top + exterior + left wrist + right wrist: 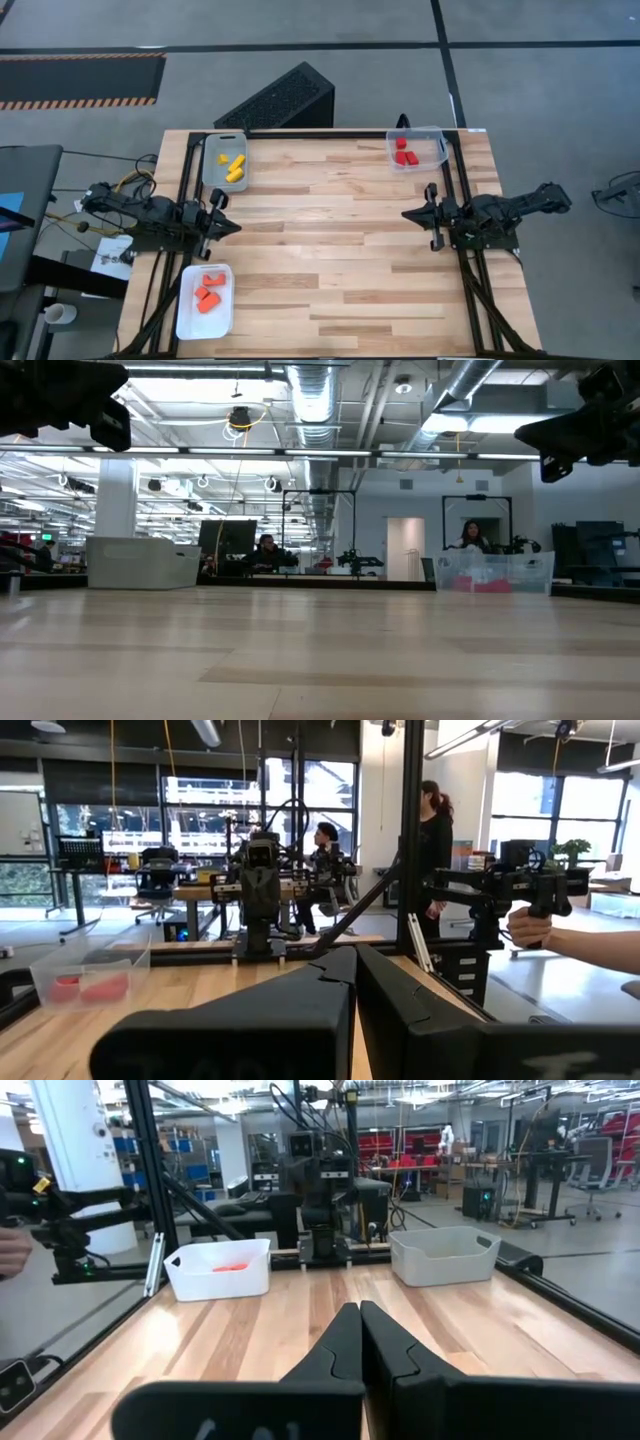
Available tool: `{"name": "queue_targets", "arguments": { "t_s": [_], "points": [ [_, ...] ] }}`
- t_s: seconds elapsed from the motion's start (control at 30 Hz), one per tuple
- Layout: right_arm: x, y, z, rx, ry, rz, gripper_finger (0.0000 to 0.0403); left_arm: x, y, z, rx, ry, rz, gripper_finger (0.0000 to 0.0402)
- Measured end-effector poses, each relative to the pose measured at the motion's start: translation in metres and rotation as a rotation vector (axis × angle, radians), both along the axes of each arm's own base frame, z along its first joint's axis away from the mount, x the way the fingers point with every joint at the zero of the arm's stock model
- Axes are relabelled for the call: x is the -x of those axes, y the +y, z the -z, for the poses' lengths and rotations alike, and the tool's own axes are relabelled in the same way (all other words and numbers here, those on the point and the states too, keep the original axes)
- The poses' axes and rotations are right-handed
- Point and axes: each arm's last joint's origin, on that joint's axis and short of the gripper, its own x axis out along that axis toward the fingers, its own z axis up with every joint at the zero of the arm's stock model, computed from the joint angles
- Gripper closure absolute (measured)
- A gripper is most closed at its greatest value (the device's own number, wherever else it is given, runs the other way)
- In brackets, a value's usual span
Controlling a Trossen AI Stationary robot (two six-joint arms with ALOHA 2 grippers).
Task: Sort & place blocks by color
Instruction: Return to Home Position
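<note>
Now, reading the wooden table [330, 250] from above as a clock face, my left gripper [234, 227] hangs at nine o'clock, its two dark fingers pressed together on nothing. At about eight, the white rectangular plastic tray [205, 325] holds the orange blocks [207, 293]. At about eleven, the grey plastic tray [214, 178] holds the yellow blocks [235, 167]. Near one o'clock, the clear plastic tray [432, 148] holds the red blocks [405, 152]. My right gripper [407, 214] sits at three o'clock, fingers likewise closed and empty, pointing toward the table's centre.
</note>
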Motion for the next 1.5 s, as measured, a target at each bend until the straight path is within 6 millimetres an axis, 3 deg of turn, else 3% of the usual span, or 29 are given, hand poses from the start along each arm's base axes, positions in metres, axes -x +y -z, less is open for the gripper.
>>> {"name": "queue_targets", "arguments": {
  "t_s": [0.5, 1.0, 1.5],
  "points": [
    [0.000, 0.000, 0.000, -0.032, -0.001, -0.001, 0.0395, 0.000, -0.001, 0.001, -0.003, 0.008, 0.026, 0.0400],
    [0.000, -0.001, 0.001, -0.034, 0.004, 0.038, 0.0394, -0.002, 0.001, 0.013, -0.030, 0.139, -0.042, 0.0400],
    [0.000, -0.001, 0.002, -0.025, 0.014, 0.049, 0.0367, -0.002, 0.002, 0.013, -0.081, 0.164, -0.080, 0.0400]
  ]
}}
